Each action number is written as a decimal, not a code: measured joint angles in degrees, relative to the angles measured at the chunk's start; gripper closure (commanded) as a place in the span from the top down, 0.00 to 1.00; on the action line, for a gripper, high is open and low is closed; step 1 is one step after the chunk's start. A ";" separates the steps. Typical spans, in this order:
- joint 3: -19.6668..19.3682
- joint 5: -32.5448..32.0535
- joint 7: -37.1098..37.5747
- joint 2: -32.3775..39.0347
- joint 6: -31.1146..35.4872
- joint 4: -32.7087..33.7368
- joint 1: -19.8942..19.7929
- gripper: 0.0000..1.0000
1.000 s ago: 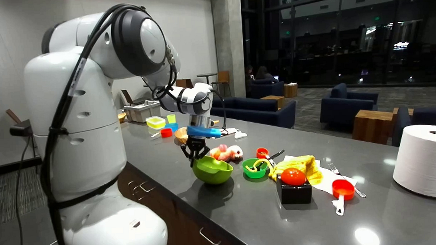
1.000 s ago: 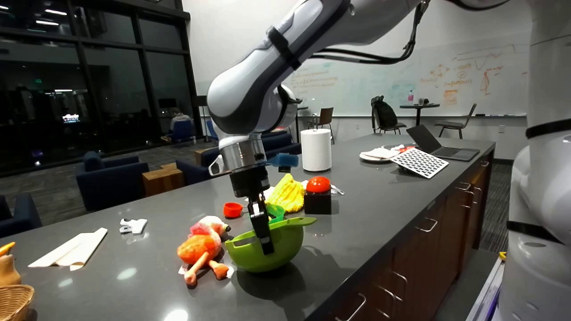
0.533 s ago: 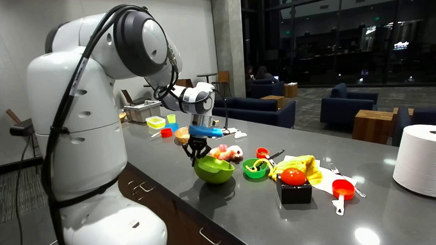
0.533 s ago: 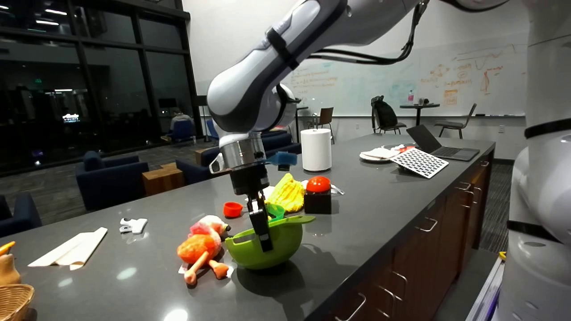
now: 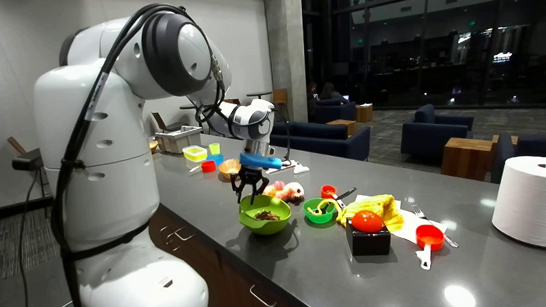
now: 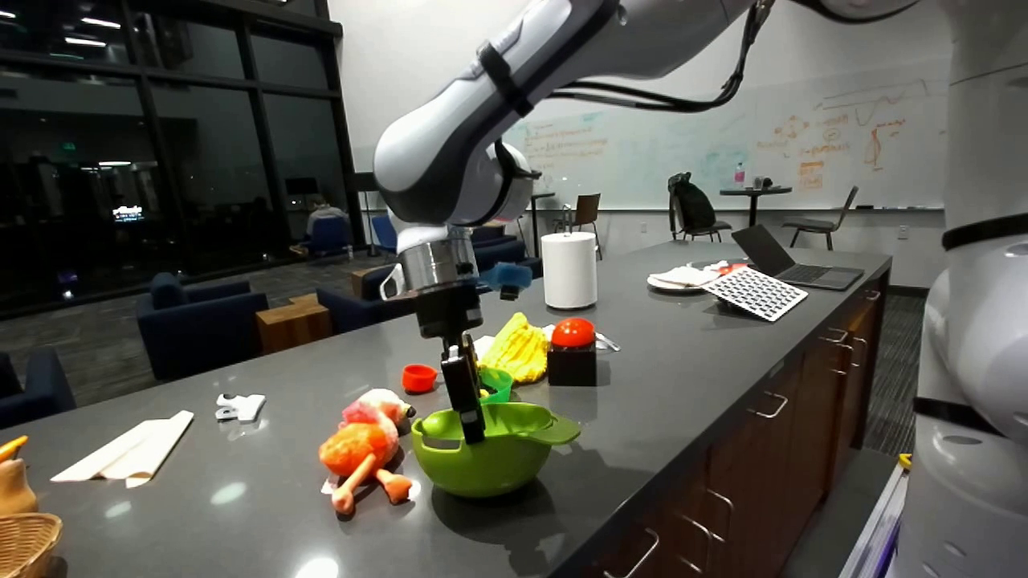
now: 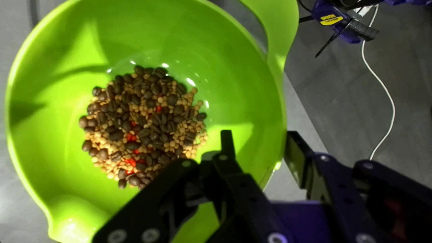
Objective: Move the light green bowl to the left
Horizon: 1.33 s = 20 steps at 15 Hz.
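Note:
The light green bowl [image 5: 266,229] stands level on the grey counter in both exterior views [image 6: 482,470]. In the wrist view the bowl [image 7: 243,91] fills the left and middle, with dark beans, tan grains and red bits [image 7: 145,125] inside. Its handle points to the top right there. My gripper [image 5: 246,200] is open at the bowl's rim, also in an exterior view [image 6: 471,425]. In the wrist view the gripper [image 7: 260,133] has one finger inside the bowl and one outside, with a gap between the fingers and the rim's wall. The bowl's lower part is hidden behind the gripper.
A plush flamingo [image 6: 365,445] lies close beside the bowl. A darker green cup [image 5: 319,217], a black box with a red button [image 5: 369,243] and a yellow cloth [image 5: 386,208] are nearby. A wicker basket [image 6: 24,546] stands further off. The counter's edge runs near the bowl.
The gripper has opened and let go of the bowl's rim, and has risen slightly. The bowl has gone from tilted to level on the counter, and its contents now show.

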 measured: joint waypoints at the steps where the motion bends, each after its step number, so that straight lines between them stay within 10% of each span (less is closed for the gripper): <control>1: -0.04 0.36 0.00 0.00 -0.10 0.20 -0.21 0.83; 4: -0.22 1.20 0.00 0.00 -0.55 0.84 -0.85 1.00; 20: -3.63 -0.96 7.23 -1.25 7.36 1.72 -4.03 1.00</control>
